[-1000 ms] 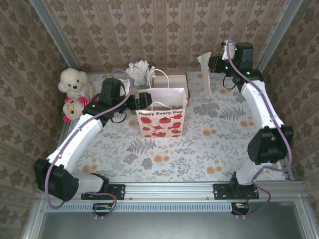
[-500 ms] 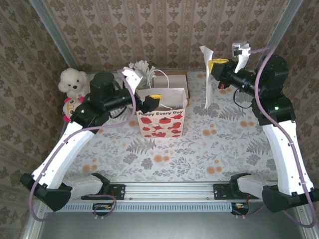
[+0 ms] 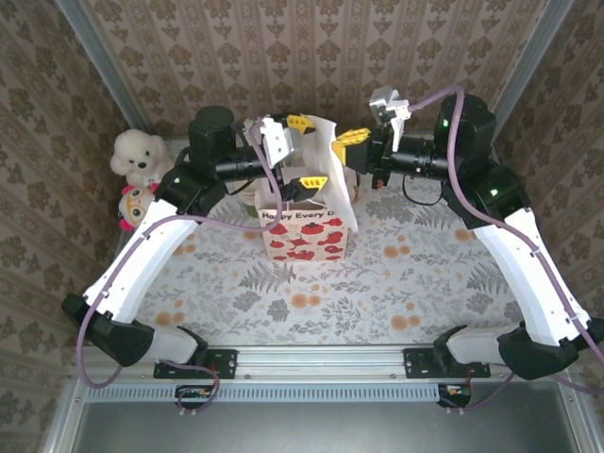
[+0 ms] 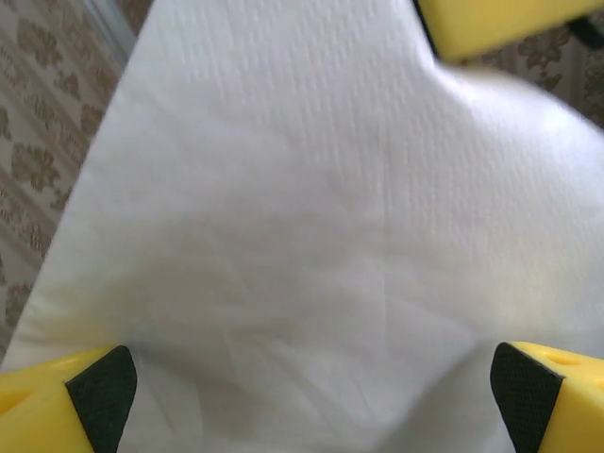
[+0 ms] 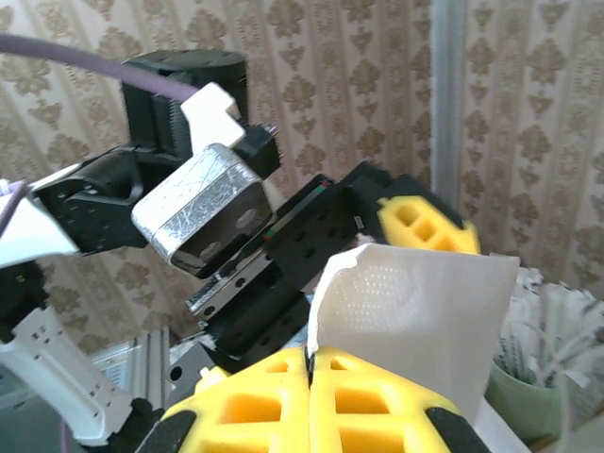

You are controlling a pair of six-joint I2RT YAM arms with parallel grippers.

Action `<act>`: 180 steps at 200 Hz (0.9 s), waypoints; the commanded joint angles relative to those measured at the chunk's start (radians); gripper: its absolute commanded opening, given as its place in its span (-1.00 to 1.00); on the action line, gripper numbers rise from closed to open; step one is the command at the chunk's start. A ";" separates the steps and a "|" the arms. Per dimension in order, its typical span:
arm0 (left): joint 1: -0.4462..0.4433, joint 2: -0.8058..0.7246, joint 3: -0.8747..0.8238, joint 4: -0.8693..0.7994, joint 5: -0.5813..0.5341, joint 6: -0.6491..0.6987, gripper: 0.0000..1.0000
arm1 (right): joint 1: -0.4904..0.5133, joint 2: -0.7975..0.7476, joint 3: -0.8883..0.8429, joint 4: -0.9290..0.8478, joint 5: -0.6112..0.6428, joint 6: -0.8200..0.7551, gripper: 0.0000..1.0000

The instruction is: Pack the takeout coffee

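Note:
My right gripper (image 3: 342, 143) (image 5: 309, 363) is shut on the corner of a white paper napkin (image 3: 332, 175) (image 5: 425, 311) (image 4: 302, 208). The napkin hangs above the open top of the red-flowered paper bag (image 3: 304, 234). My left gripper (image 3: 305, 152) (image 4: 311, 396) is open, level with the napkin, and the sheet lies in front of its yellow fingers (image 4: 66, 406). One left finger (image 5: 427, 225) shows behind the napkin in the right wrist view. The takeout coffee is out of view.
Two plush toys (image 3: 140, 156) (image 3: 138, 203) sit at the back left of the table. A pale green holder of white paper-wrapped sticks (image 5: 538, 377) stands behind the bag. Wallpapered walls close in the back and both sides.
The right gripper has carried the napkin left from the back right to above the bag. The left arm has risen and brought its open gripper up to the napkin.

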 commanded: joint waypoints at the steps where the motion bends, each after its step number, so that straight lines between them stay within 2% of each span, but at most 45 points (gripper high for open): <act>1: 0.007 0.018 0.037 0.010 0.123 0.049 1.00 | 0.018 0.024 0.048 0.017 -0.094 -0.014 -1.00; 41: 0.007 0.048 0.071 -0.009 0.202 0.049 0.99 | 0.018 0.065 0.075 0.039 -0.158 -0.006 -1.00; 71: 0.004 0.074 0.086 0.011 0.333 -0.001 1.00 | 0.018 0.118 0.094 0.037 -0.181 -0.024 -1.00; 97: 0.026 0.038 0.030 0.104 0.365 -0.088 1.00 | 0.014 0.154 0.101 -0.028 -0.092 -0.096 -1.00; 119: 0.025 0.015 0.011 0.104 0.391 -0.101 0.99 | 0.015 0.194 0.126 -0.056 -0.117 -0.120 -1.00; 139: 0.018 0.018 0.012 0.059 0.376 -0.081 0.83 | 0.019 0.215 0.133 -0.014 -0.187 -0.103 -1.00; 180: 0.027 0.034 0.001 0.024 0.296 -0.062 0.25 | 0.021 0.216 0.140 0.066 -0.282 -0.060 -1.00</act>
